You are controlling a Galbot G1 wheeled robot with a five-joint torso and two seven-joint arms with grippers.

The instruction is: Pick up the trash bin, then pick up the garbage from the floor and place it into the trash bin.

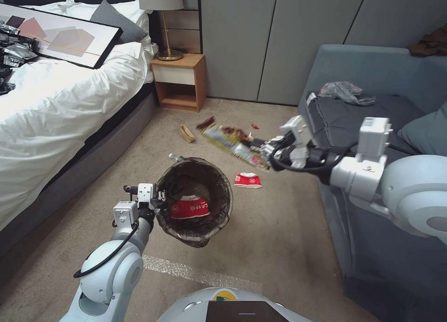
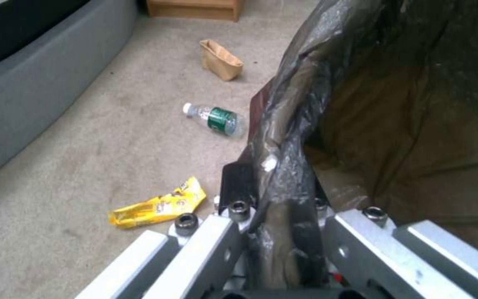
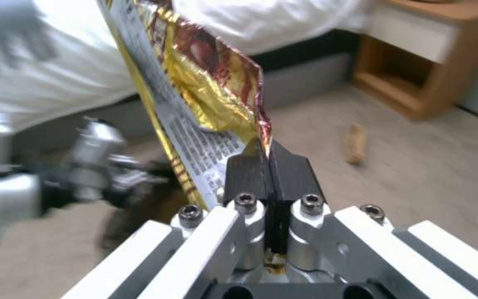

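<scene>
Trash bin (image 1: 194,201) hides bottle (image 1: 176,157) body; wrapper (image 3: 195,95) top cut off.

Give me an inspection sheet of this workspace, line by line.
Surface: beige carpet, littered.
Job's things: trash bin lifted, red-and-white wrapper inside; on the floor a second wrapper, bottle, paper carton, yellow snack bag.
Clutter: plastic bag on sofa.
Grippers: left pincer shut on bin rim; right pincer shut on foil snack bag.
Cables: black, along both wrists.
Surroundings: bed, nightstand, lamp.
</scene>
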